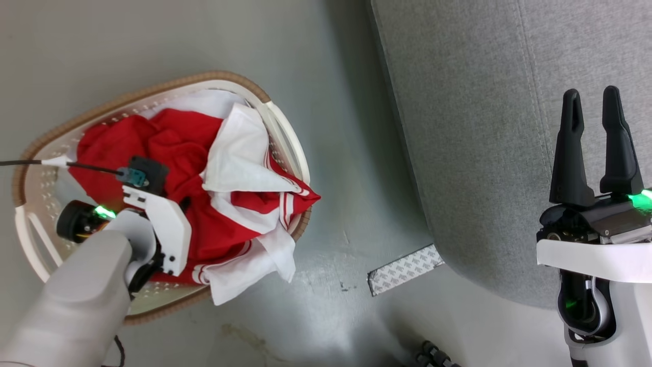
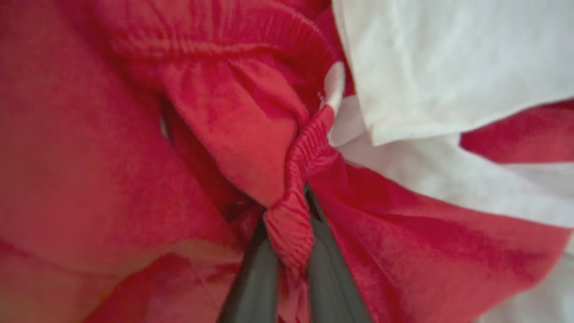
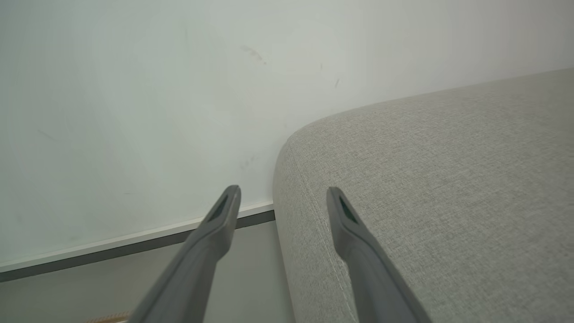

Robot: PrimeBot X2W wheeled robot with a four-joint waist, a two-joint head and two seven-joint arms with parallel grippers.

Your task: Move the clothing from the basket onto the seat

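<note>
The clothing [image 1: 173, 148], bright red with white panels and striped trim, is heaped in the basket [image 1: 204, 79] on the floor at the left, and a white part hangs over the near rim. My left arm reaches down into the heap. In the left wrist view my left gripper [image 2: 287, 211] is shut on a gathered fold of red elastic hem of the clothing [image 2: 251, 134]. The grey seat [image 1: 484, 127] fills the right side. My right gripper [image 1: 592, 97] hovers over its edge, open with nothing between the fingers, also seen as the right gripper [image 3: 283, 193] above the seat [image 3: 448, 202].
A patterned tape patch [image 1: 405, 269] lies on the grey floor by the seat's corner. A thin black cable [image 1: 30, 162] runs from my left wrist across the basket. A pale wall and baseboard [image 3: 134, 244] stand behind the seat.
</note>
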